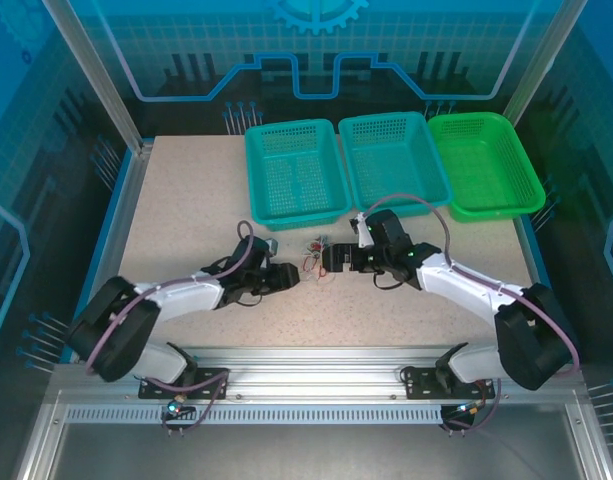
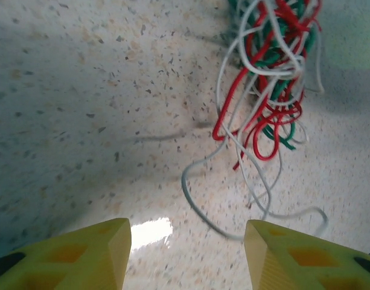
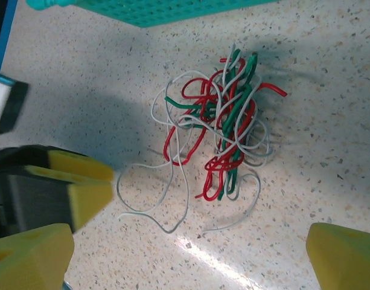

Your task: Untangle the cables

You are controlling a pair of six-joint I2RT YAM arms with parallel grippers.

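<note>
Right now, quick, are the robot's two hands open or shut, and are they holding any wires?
Left gripper: open, holding nothing.
Right gripper: open, holding nothing; the cable tangle lies in front of it.

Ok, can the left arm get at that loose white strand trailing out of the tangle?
Probably yes. The left gripper is open, and the white strand lies on bare table just ahead of it, nothing between; the right gripper sits across the cables.
</note>
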